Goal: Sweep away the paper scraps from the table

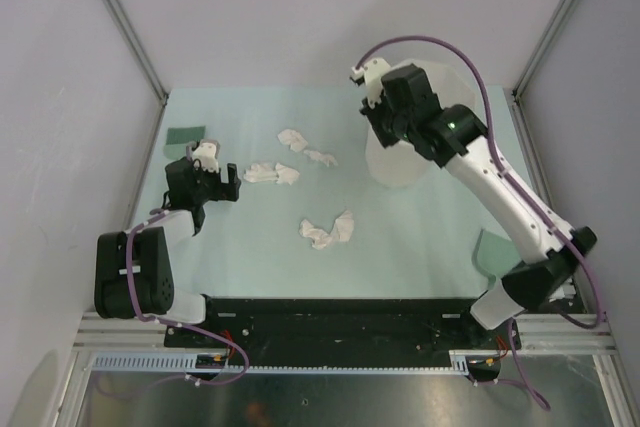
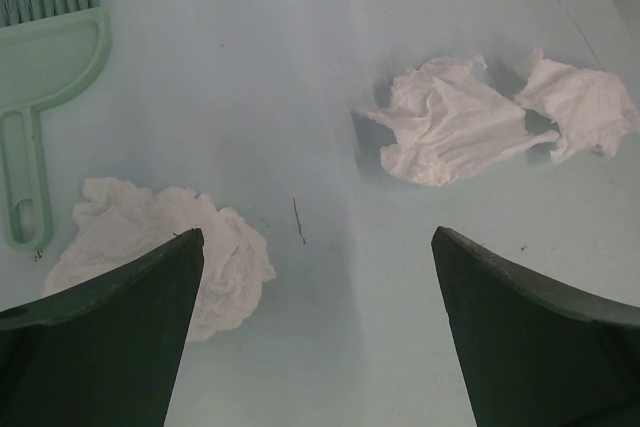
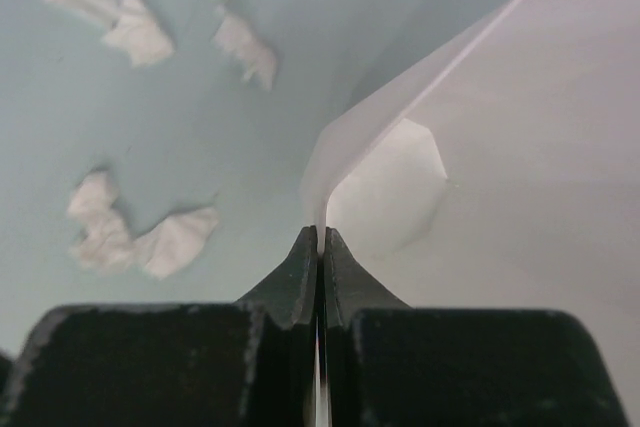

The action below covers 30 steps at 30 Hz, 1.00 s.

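- You're seeing 5 clumps of paper scraps (image 1: 328, 232): crumpled, white, tissue-like, lying mid-left on the table (image 1: 250, 247).
- L gripper (image 2: 317, 239) is hovering w/ fingers wide, 1 wad beside it.
- R gripper (image 3: 320, 244) is pinching the thin rim of 1 white faceted bin (image 3: 520, 127).

table (image 1: 260, 257) | pale green | holds paper scraps (image 1: 328, 232) (crumpled white), brush (image 2: 55, 57), dustpan (image 1: 492, 252)

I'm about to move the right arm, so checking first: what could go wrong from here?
The right jaws pinch only the thin rim of the white bin; pulling may tip it or slip off. The open left jaws hang low over a paper scrap beside the brush; reaching for the brush could push that scrap away.
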Tool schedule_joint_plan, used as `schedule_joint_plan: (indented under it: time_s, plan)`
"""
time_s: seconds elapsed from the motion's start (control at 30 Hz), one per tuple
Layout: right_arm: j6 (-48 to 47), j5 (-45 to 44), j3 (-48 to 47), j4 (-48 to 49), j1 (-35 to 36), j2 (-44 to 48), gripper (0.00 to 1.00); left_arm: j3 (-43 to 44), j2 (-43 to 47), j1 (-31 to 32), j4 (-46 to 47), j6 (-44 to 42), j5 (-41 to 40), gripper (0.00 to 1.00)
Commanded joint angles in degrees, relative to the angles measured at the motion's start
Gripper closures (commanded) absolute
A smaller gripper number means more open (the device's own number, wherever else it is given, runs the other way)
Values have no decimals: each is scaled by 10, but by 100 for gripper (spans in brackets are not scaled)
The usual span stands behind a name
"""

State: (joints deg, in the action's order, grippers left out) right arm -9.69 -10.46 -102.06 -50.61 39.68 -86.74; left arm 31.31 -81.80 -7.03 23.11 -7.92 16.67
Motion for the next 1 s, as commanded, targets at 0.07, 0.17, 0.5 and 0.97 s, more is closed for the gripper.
schedule_joint_plan:
  time_s: [0.07, 0.17, 0.5, 0.97]
  plan:
    - [-117, -19, -167, 75, -21, -128, 100, 24, -6, -7, 1, 2, 22, 0]
    - [-139, -18, -280, 26, -36, -211, 100, 23, -5, -7, 0, 1, 27, 0]
    - [-157, 56, -370, -6, -68, -316, 100, 24, -6, -9, -3, 0, 30, 0]
    - [-83, -40, -337, 62, -65, -278, 0, 25, -7, -10, -4, -2, 38, 0]
